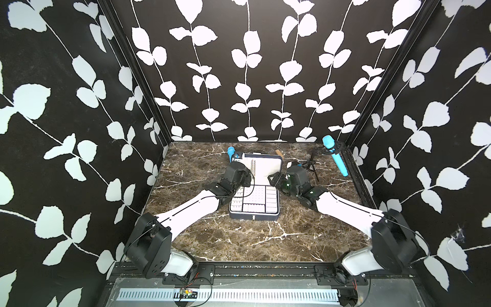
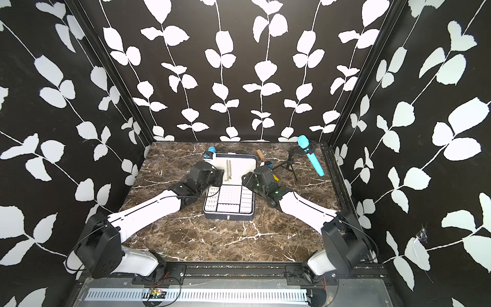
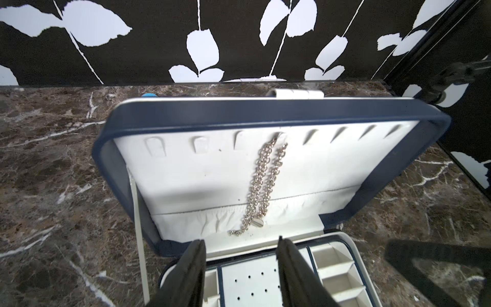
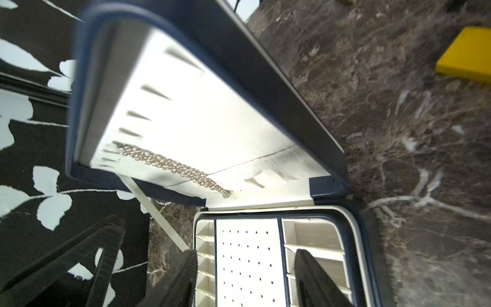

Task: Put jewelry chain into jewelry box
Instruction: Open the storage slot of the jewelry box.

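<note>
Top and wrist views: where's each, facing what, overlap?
Both top views: high behind the robot, looking down at the open dark navy hinged jewelry box; both arms show.
Left wrist: on left arm, faces thin silvery link chain on the lid; open left pincer shows.
Right wrist: on right arm, same lid obliquely; open right pincer shows.
All share box and chain.

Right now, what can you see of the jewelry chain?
The chain is silvery metal with round links, doubled into two strands. It hangs from a hook slot down the white lining of the box's open lid, its round end piece and loose tail lying on the gathered pocket. Only the lining touches it.
</note>
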You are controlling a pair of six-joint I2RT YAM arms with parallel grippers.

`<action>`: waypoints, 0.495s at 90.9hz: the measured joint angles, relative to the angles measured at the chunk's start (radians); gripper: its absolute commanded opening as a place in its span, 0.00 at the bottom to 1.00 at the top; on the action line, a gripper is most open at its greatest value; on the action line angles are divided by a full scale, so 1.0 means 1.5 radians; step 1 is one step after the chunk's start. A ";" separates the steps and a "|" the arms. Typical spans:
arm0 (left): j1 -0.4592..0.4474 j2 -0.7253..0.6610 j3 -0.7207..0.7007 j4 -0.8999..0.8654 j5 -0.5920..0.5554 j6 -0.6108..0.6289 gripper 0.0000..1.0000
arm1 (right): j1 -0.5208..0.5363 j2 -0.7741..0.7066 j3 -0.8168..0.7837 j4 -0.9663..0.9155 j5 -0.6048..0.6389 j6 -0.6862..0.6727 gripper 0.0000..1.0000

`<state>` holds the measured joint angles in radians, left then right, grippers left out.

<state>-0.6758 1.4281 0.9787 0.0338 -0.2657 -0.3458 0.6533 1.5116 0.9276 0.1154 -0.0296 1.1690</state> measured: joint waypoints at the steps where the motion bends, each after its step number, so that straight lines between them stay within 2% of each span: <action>1: 0.000 0.002 0.000 0.003 -0.001 0.001 0.46 | 0.000 0.005 0.000 0.004 0.000 0.009 0.59; 22: 0.000 0.050 0.004 0.024 -0.002 0.007 0.46 | 0.001 0.103 0.002 0.101 0.013 0.146 0.59; 45: 0.000 0.114 0.023 0.032 0.013 0.018 0.46 | 0.000 0.142 0.002 0.213 0.034 0.228 0.57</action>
<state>-0.6754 1.5990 1.0134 0.0811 -0.2462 -0.3195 0.6537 1.7241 0.9298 0.4343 0.0219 1.5105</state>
